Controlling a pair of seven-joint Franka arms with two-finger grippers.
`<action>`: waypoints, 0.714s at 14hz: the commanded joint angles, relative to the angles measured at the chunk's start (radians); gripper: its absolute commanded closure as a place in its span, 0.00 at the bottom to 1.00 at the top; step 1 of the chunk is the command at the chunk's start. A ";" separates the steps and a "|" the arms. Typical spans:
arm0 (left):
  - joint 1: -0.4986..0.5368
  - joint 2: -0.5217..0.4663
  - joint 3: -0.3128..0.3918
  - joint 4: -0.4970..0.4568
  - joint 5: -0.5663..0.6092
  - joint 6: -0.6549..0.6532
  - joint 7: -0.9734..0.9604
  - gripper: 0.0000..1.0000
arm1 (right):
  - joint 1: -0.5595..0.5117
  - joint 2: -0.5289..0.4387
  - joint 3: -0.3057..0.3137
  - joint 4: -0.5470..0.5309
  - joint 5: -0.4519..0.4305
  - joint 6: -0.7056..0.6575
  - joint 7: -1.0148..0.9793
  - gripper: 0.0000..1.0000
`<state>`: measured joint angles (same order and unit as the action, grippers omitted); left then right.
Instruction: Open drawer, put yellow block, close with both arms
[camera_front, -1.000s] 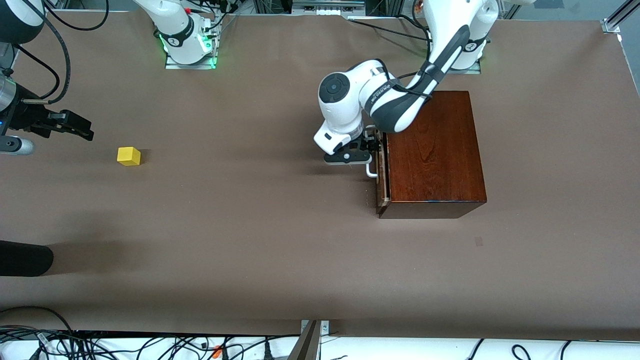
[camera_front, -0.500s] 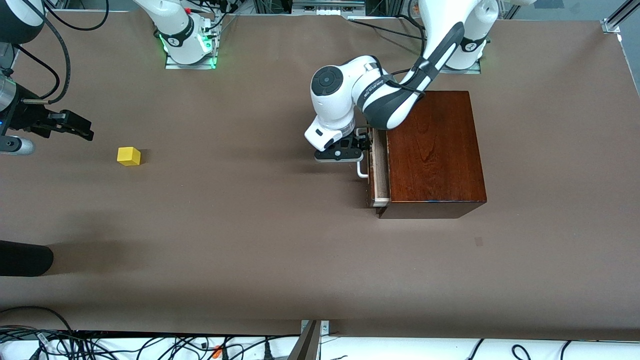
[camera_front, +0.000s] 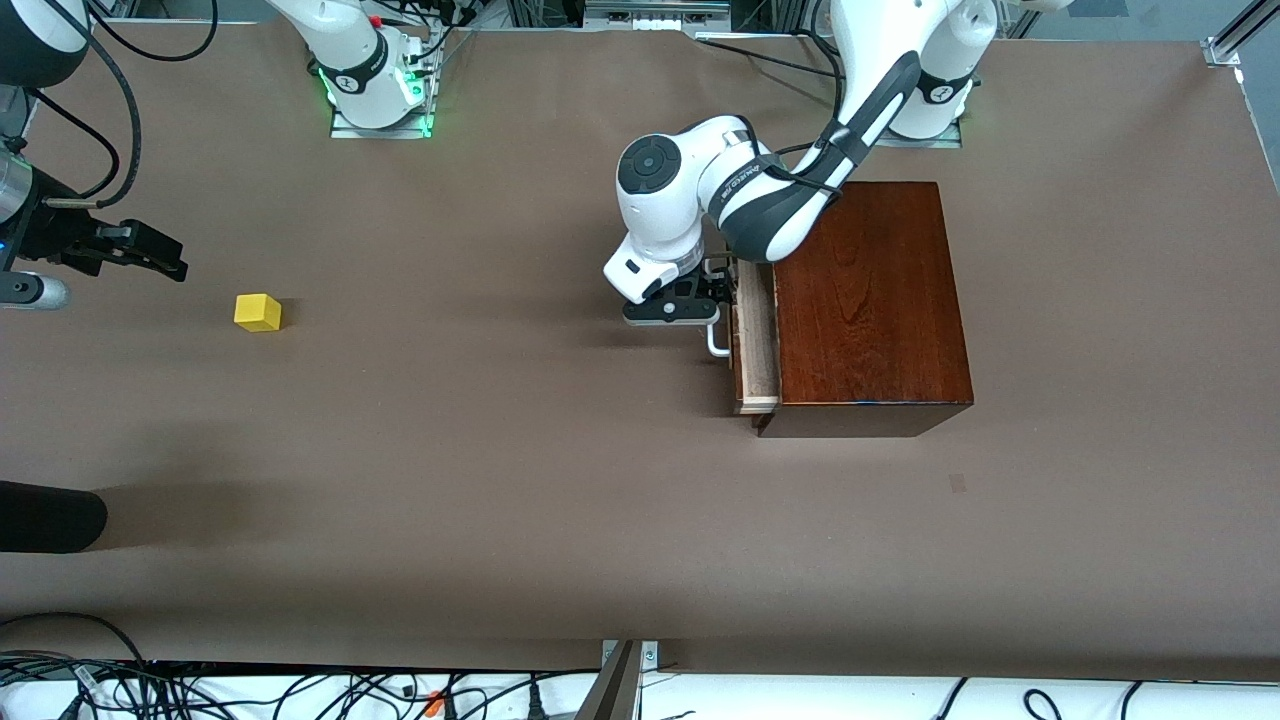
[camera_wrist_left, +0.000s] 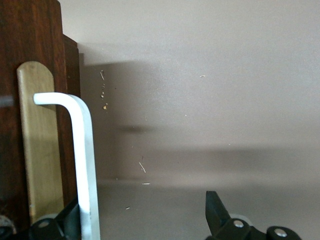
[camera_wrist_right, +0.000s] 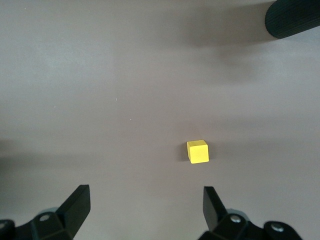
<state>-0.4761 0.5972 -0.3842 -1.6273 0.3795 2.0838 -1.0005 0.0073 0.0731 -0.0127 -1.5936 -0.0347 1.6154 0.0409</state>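
On the tabletop (camera_front: 560, 480), the box (camera_front: 865, 300) is taken as the landmark. It stands toward the left arm's end, and the drawer (camera_front: 757, 345) is seen slid a short way out of its face, its pale lining showing as a narrow strip. The white handle (camera_front: 716, 345) stands off the drawer front.

The left gripper (camera_front: 700, 305) is placed just in front of the drawer, at the handle. In the left wrist view its jaws are spread wide, with the handle (camera_wrist_left: 82, 165) lying against the inside of one finger (camera_wrist_left: 67, 222) and well clear of the other, so the bar is hooked rather than clamped. The handle is judged stiff and smooth; a pull from a single finger could slip off, so a hold at the middle of the straight bar would be steadier. The box looks heavy enough to stay put, though its glossy finish and the plain tabletop suggest it might slide if the drawer binds.

The block (camera_front: 258, 312) lies well apart from the box, toward the right arm's end of the tabletop. The right gripper (camera_front: 150, 252) waits near it, with jaws spread, as the right wrist view (camera_wrist_right: 142, 210) shows, and the block (camera_wrist_right: 198, 151) is seen ahead of them. It is judged light, rigid and flat-sided, best taken across two parallel faces, squarely, so that it is not twisted out.
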 joint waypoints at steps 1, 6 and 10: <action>-0.016 0.032 0.002 0.040 -0.014 0.062 -0.033 0.00 | 0.000 0.001 -0.001 0.009 0.009 -0.002 -0.007 0.00; -0.021 0.036 0.002 0.075 -0.020 0.078 -0.041 0.00 | -0.009 0.002 -0.052 0.008 0.009 0.014 -0.088 0.00; -0.022 0.024 0.001 0.076 -0.033 0.070 -0.038 0.00 | -0.009 0.002 -0.121 -0.005 0.016 0.021 -0.180 0.00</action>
<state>-0.4784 0.5990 -0.3839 -1.6097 0.3685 2.1442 -1.0452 0.0022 0.0742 -0.1022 -1.5948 -0.0340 1.6277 -0.0739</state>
